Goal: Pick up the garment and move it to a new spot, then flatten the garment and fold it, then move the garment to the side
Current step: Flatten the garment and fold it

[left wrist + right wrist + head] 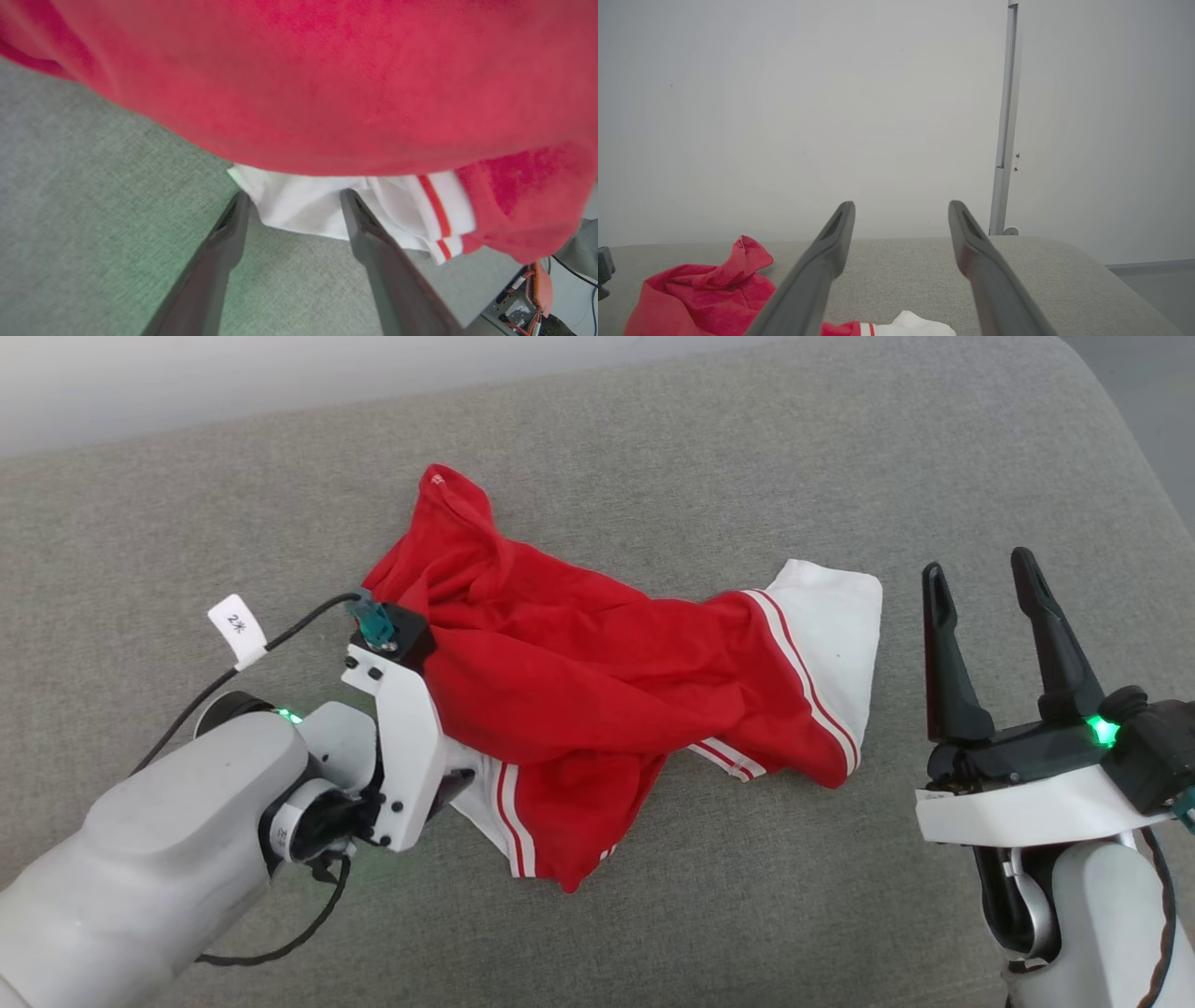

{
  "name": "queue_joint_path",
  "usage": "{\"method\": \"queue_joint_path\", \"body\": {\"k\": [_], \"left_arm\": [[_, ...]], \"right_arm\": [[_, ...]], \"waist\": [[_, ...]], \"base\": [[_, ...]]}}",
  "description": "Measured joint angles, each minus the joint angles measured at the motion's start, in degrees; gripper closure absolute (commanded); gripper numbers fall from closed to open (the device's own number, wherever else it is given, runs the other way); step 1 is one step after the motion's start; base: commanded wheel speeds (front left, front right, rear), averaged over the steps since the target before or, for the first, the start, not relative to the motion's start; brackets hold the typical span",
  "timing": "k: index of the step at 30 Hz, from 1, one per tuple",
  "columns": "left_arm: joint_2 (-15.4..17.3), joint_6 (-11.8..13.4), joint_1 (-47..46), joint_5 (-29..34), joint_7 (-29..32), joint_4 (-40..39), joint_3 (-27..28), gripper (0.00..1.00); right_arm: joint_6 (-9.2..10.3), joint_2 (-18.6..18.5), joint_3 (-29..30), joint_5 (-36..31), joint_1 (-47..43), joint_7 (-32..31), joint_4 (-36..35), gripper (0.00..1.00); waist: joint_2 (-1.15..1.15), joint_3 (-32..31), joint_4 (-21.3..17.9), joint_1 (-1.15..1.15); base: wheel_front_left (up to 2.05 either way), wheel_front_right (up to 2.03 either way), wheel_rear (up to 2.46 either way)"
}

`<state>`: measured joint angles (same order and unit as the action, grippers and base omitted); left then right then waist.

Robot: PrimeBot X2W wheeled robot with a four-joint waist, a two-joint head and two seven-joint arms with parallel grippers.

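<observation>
The garment (597, 700) was seen crumpled at mid-frame on the grey cushion (709, 457). The left gripper (293, 201) was held spread at its white lower-left edge, with nothing clamped. The right gripper (978, 569) was held spread and empty at lower right, apart from it.

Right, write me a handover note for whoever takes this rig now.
Left end effector: open, fingertips at the garment's white band, nothing gripped.
Right end effector: open, empty, off to the garment's right, clear of it.
Garment: crumpled heap on the grey cushion.
Done: nothing visibly flattened or folded.
To do: grasp, move, flatten, fold, set aside.
</observation>
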<state>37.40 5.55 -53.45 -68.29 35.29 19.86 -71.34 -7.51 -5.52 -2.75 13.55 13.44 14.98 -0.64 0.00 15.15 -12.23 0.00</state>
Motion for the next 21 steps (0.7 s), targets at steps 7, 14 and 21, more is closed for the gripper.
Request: {"method": "queue_joint_path", "body": {"k": [7,14,21], "left_arm": [[-3.18,-0.87,0.25,-1.74,-1.04,8.28,1.18,0.00],[-4.72,-4.28,-0.37,-3.38,-0.79,14.00,2.18,1.00],[-2.25,-4.36,-0.38,-3.81,-2.07,13.03,3.32,1.00]], "right_arm": [[0.00,0.08,-0.25,0.09,0.20,0.00,0.27,0.00],[0.00,0.12,0.31,-0.03,0.38,0.00,0.47,0.00],[0.01,-0.37,1.79,-0.59,-0.05,0.00,0.56,0.00]], "waist": [[0.00,0.75,-0.78,0.00],[0.00,0.70,0.16,0.00],[0.00,-0.52,2.20,0.00]], "base": [[0.00,0.00,0.00],[0.00,0.00,0.00],[0.00,0.00,0.00]]}}
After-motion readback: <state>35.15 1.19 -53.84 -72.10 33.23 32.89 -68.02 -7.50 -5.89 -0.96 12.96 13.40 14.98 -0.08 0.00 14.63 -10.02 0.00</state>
